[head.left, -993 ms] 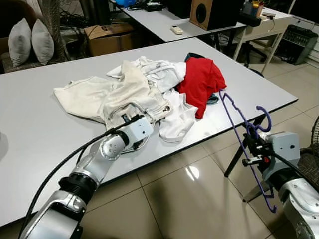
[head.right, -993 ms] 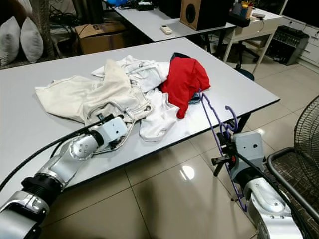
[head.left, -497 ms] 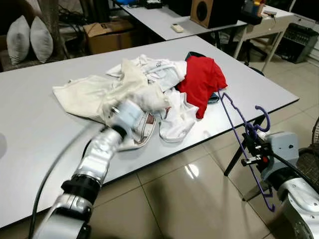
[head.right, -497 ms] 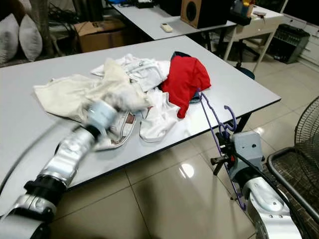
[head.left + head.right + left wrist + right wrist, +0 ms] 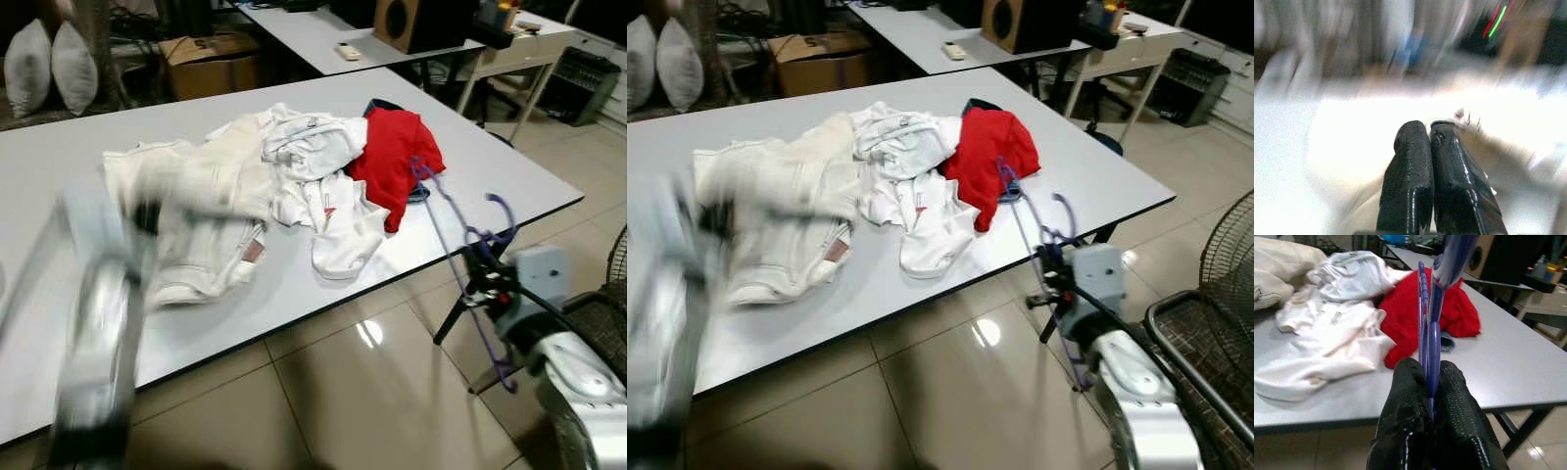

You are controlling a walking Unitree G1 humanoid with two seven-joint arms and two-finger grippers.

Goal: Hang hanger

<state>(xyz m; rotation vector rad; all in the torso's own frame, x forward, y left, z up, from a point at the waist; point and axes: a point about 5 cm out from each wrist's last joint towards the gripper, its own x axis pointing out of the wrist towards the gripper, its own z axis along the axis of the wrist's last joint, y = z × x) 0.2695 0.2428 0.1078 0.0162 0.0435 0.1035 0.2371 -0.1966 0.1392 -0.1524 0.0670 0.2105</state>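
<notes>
A purple hanger (image 5: 453, 227) slants up off the table's near right edge, and my right gripper (image 5: 483, 281) is shut on its middle; the right wrist view has the fingers (image 5: 1410, 396) clamped on the hanger (image 5: 1429, 313). My left arm is a blur at the near left, its gripper (image 5: 147, 215) at the cream garment (image 5: 211, 191). In the left wrist view that gripper (image 5: 1429, 134) is shut with cream cloth at its tips. A red garment (image 5: 394, 155) and white clothes (image 5: 318, 171) lie heaped on the grey table (image 5: 294, 294).
The table's right corner stands over a tiled floor. A second table with a speaker (image 5: 411, 20) sits behind, a cardboard box (image 5: 211, 64) and cushions (image 5: 49, 64) further back. A fan (image 5: 1227, 259) and a dark frame (image 5: 1195, 343) stand at the right.
My left arm has swung fast to the left, dragging the cream garment out of the heap. The right gripper and hanger have edged slightly left toward the table.
</notes>
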